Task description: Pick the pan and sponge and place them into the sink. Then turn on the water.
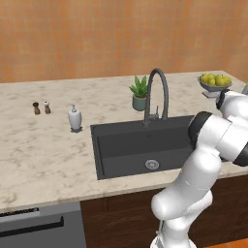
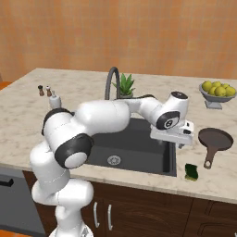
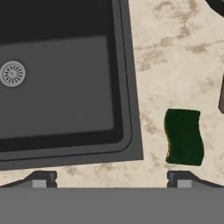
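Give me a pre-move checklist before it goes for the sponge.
1. Tool open: ok, fingertips stand wide apart at the bottom of the hand view, nothing between them.
2. Sponge reachable: ok, it lies flat on the counter, apart from the sink rim, nothing on top.
3. Tool centred over sponge: not ok, the sponge sits off to one side, by one fingertip rather than between the two.
4. Pan clear of the sponge: ok, its handle end points toward the sponge but stops short of it.
5. Sink free to receive: ok, basin bare but for the drain.
6. Water off: ok, no stream at the tap.
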Controlling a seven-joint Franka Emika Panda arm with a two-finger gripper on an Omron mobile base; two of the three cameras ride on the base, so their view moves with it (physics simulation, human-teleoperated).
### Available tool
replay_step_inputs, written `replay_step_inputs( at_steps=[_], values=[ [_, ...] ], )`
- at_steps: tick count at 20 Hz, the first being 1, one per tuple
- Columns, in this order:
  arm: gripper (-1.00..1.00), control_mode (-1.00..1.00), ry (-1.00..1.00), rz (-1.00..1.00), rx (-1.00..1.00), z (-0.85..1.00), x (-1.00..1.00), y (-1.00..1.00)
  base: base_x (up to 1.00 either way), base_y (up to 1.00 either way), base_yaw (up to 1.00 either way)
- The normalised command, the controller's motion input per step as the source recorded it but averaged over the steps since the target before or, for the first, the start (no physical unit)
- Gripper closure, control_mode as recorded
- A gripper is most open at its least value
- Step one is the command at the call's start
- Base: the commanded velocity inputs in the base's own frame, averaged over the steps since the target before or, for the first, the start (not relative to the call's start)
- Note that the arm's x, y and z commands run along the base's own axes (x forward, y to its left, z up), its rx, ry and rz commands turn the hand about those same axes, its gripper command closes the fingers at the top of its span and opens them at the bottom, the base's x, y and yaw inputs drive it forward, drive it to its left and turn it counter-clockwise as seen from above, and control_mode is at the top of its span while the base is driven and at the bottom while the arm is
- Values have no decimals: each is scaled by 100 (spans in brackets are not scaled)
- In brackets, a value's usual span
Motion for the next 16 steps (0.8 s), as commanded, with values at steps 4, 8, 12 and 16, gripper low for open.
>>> replay_step_inputs(
  at_steps=[4, 8, 12, 16],
  values=[
    [-100, -100, -1, -4, 0, -4, 0, -17, 0, 0, 0],
    [-100, -100, -10, -8, 0, -1, -2, -4, 0, 0, 0],
    [-100, -100, -15, -12, 0, -14, -10, -1, 0, 0, 0],
    [-100, -100, -17, -13, -1, -16, -24, 0, 0, 0, 0]
  ],
)
